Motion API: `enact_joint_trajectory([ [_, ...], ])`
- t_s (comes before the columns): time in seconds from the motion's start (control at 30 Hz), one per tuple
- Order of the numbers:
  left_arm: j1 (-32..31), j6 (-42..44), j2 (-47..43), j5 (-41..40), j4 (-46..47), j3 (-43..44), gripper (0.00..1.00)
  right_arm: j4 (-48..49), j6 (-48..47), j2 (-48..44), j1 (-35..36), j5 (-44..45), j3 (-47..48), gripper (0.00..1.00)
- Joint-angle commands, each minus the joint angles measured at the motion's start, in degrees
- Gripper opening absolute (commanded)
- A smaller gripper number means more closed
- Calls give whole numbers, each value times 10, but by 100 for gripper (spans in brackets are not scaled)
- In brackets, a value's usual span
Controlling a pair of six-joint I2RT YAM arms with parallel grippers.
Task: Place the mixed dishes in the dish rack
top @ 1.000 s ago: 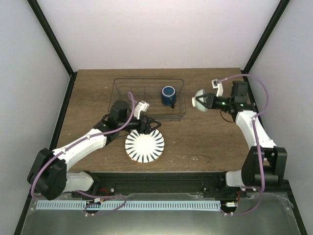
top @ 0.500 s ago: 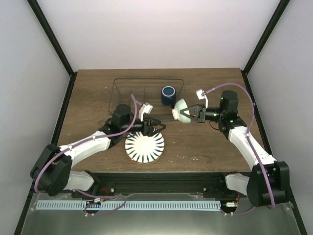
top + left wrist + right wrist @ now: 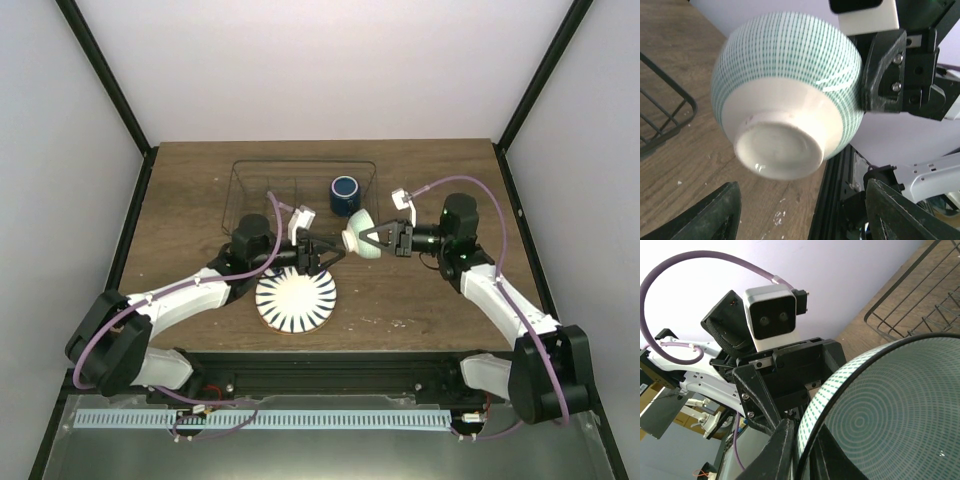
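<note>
A small pale bowl (image 3: 357,237) with a fine green check hangs in the air over the table's middle, tipped on its side. My right gripper (image 3: 374,239) is shut on its rim (image 3: 812,440). The bowl's white foot (image 3: 780,150) faces my left gripper (image 3: 324,251), which stands open right in front of it without touching, its fingers (image 3: 715,212) below the bowl. The white plate with dark blue stripes (image 3: 295,298) lies flat on the table under the left arm. The dark blue mug (image 3: 346,193) stands inside the wire dish rack (image 3: 262,176) at its right end.
The rack's wire corner (image 3: 665,117) sits left of the bowl in the left wrist view. The left wrist's white camera block (image 3: 771,317) shows in the upper middle of the right wrist view. The dark wooden table (image 3: 430,300) ends at a black rail (image 3: 340,360) by the arm bases.
My right arm has carried the bowl leftward from the table's right side to the middle. The left gripper has reached right and up to meet it, staying open.
</note>
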Motion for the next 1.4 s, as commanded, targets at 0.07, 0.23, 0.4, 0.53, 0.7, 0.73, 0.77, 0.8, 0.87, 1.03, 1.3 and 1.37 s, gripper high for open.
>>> enact_joint_trajectory([
  [0.07,-2,-30,-6,-23,95,-9,69,97,50,-17,17,6,-14,2],
  [0.23,-3,-52,9,-27,136,-13,69,120,65,-21,26,19,-20,2],
  [0.4,-6,-64,25,-33,153,-19,69,137,77,-26,28,23,-20,2],
  [0.53,-9,-45,26,-55,122,-21,68,125,70,-30,29,25,-14,2],
  [0.7,-8,-41,25,-64,116,-25,68,118,67,-33,29,28,-14,2],
  [0.73,-9,-41,25,-64,119,-25,68,117,68,-33,29,28,-13,2],
  [0.77,-9,-42,27,-63,123,-25,68,117,68,-33,29,29,-14,2],
  [0.8,-8,-45,27,-61,129,-25,68,118,68,-34,29,28,-13,2],
  [0.87,-9,-56,32,-55,146,-25,68,118,68,-33,29,29,-14,2],
  [1.03,-11,-78,45,-47,175,-24,68,139,78,-28,28,28,-22,2],
  [1.3,-18,-87,52,-47,186,-19,68,179,100,-17,29,25,-34,2],
  [1.37,-19,-89,53,-47,187,-19,68,180,100,-14,28,25,-36,3],
])
